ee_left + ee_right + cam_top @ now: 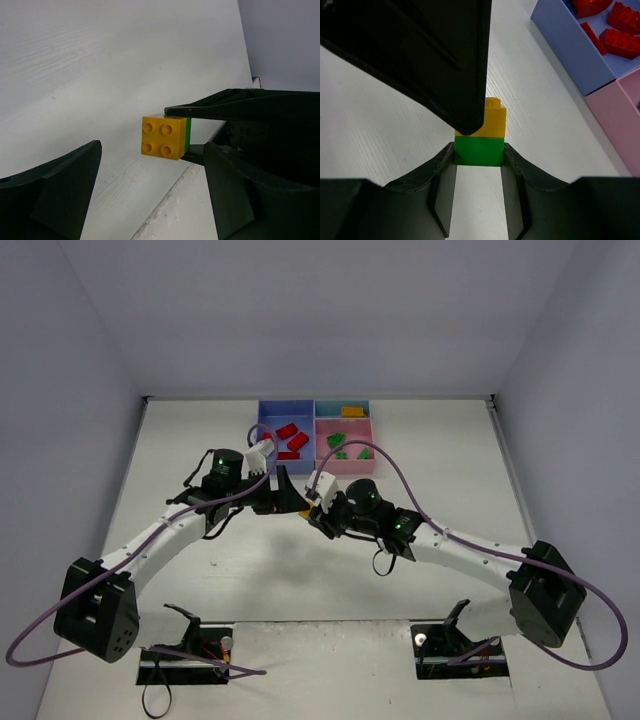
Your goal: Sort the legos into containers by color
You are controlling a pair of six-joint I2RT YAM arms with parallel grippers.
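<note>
Yellow-green stack (pixel 492 122) pinched by green half in right claw (pixel 479 152), mid-table. Twelve o'clock: red bricks (pixel 290 437) in blue tray (pixel 266 412), green bricks (pixel 337 441) in pink tray (pixel 322 462), yellow brick (pixel 352 411) in teal tray (pixel 325 410).

Green-and-yellow stack (pixel 479 148) between fingers (pixel 514 166)

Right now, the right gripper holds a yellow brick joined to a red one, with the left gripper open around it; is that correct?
No: the right wrist view shows the right gripper holding a yellow brick joined to a green brick, not red. The rest stands.
</note>
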